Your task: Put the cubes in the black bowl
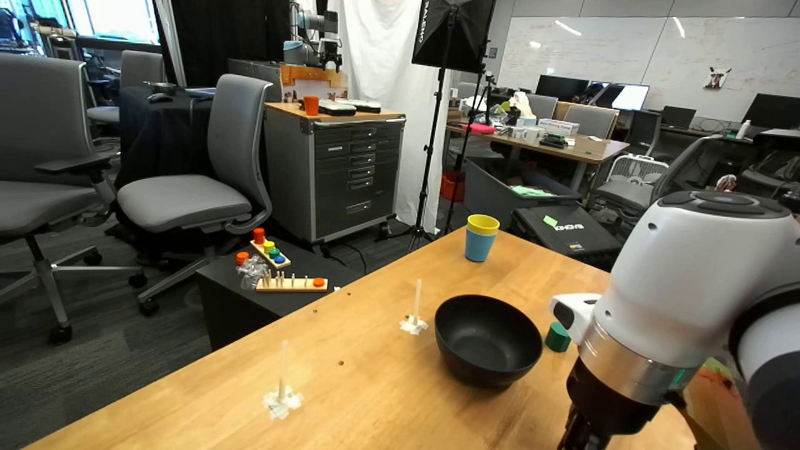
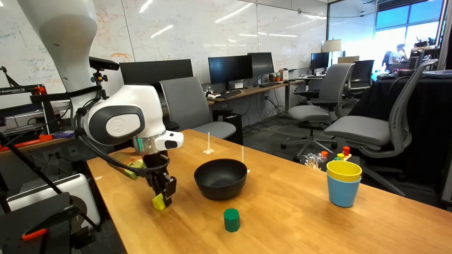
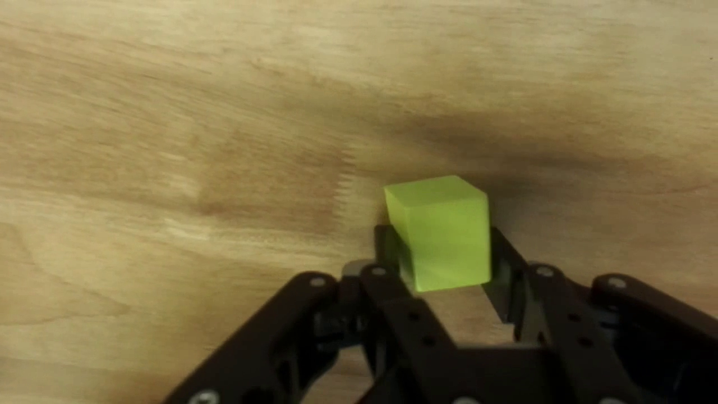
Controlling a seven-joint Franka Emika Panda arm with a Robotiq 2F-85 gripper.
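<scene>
1. We see the hand [image 3: 444, 255] gripping the yellow cube [image 3: 449, 244]; in the wrist view its fingers [image 3: 386, 247] rest against opposite sides of the cube.
2. In an exterior view we find the yellow cube [image 2: 159, 202] slightly tilted at the fingertips, over the left part of the table [image 2: 300, 229]. We cannot tell whether its underside touches the table.
3. To the right of the hand there, and a little farther off, the black bowl [image 2: 220, 192] stands upright on the table.
4. The green block [image 2: 231, 222] also stands upright on the table, outside the bowl and apart from it, on its near side. In an exterior view we see the green block [image 1: 557, 337] just right of the bowl.
5. Well to the right of the bowl in an exterior view, a yellow cup [image 2: 344, 171] sits inside an upright blue cup [image 2: 342, 192].
6. In an exterior view two thin white sticks [image 1: 417, 299] rise from the table to the left of the bowl, each with tape [image 1: 281, 404] round its foot.
7. In an exterior view the white arm [image 1: 675, 275] takes up the near right, and the lower end of the hand runs out of view.
8. Beyond the table, in an exterior view, we notice a low black box [image 1: 228, 303] carrying wooden peg toys [image 1: 281, 286], with grey chairs [image 1: 184, 200] farther off on the left.
</scene>
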